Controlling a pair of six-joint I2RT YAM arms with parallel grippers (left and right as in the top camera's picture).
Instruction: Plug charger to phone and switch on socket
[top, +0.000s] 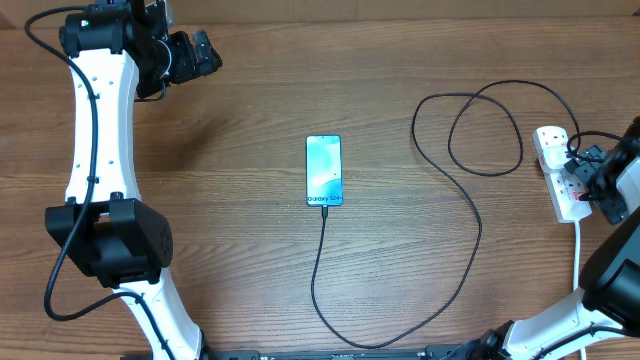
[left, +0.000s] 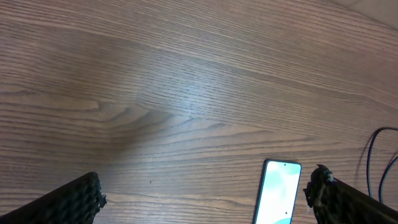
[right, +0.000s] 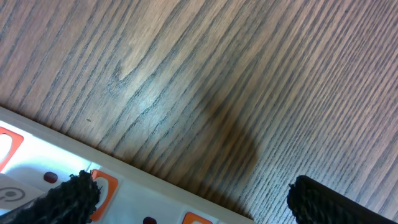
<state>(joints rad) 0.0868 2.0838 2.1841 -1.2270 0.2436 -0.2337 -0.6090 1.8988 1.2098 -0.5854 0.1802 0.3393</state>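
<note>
Right gripper is hanging wide open over the socket at 3 o'clock. Left gripper is gaping wide at 11 o'clock. The charger is sitting in the phone, in the middle. Missing the red switch could push the socket away.

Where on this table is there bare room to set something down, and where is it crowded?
Widest bare patch: the stretch between the left arm and the phone. Also bare: the strip beyond the phone's top edge. Crowded: the right edge, where coils of the charger, the socket and the right gripper bunch together.
</note>
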